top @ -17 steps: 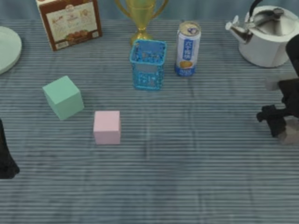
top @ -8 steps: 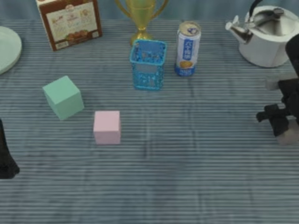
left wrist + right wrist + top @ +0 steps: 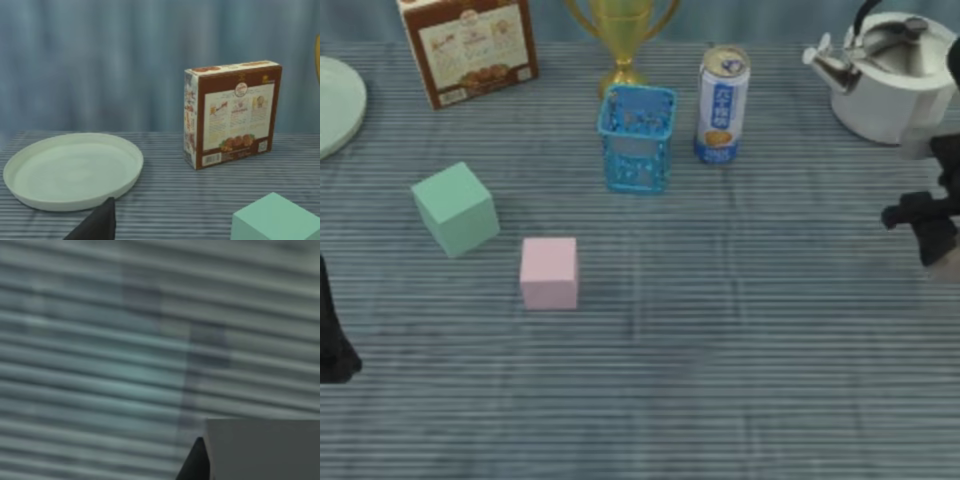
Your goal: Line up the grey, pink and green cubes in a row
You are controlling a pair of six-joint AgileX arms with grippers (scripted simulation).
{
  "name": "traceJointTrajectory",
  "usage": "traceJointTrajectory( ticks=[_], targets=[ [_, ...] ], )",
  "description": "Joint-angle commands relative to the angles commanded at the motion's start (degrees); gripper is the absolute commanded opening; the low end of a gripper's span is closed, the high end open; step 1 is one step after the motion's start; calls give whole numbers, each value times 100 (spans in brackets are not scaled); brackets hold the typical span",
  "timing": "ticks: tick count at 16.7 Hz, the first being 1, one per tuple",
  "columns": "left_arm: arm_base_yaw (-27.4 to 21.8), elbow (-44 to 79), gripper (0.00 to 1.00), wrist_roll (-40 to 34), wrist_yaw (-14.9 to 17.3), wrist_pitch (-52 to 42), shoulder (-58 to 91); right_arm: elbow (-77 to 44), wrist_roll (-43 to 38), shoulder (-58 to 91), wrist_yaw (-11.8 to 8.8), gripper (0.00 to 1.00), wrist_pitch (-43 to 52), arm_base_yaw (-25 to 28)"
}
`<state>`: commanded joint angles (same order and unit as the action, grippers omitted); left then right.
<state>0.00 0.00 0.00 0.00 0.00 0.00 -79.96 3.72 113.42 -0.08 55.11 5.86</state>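
Note:
The mint-green cube (image 3: 455, 208) stands at the table's left, and its corner shows in the left wrist view (image 3: 277, 220). The pale pink cube (image 3: 549, 272) sits just right of it, nearer the front. At the right edge my right gripper (image 3: 932, 240) hangs above the cloth. It is shut on the grey cube (image 3: 265, 450), which rests against a dark fingertip (image 3: 198, 462). From above, the gripper hides part of the grey cube. My left gripper (image 3: 332, 345) is parked at the left edge, open, with one finger (image 3: 100, 225) in sight.
Along the back stand a white plate (image 3: 335, 100), a cracker box (image 3: 468, 48), a gold trophy (image 3: 621, 30), a blue mesh basket (image 3: 637, 137), a drink can (image 3: 722, 103) and a white kettle (image 3: 890, 75). Striped cloth covers the table.
My right gripper has risen and shifted toward the back and right, taking the grey cube off the cloth. The left arm and the other cubes have not moved.

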Motion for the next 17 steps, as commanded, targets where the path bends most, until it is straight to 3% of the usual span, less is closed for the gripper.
traceJointTrajectory(
  ticks=[9, 17],
  targets=[
    [0, 0, 100, 0, 0, 0, 0, -190, -215, -164, 6, 0, 317, 188],
    [0, 0, 100, 0, 0, 0, 0, -26, -2804, -437, 82, 0, 549, 2128]
  ],
)
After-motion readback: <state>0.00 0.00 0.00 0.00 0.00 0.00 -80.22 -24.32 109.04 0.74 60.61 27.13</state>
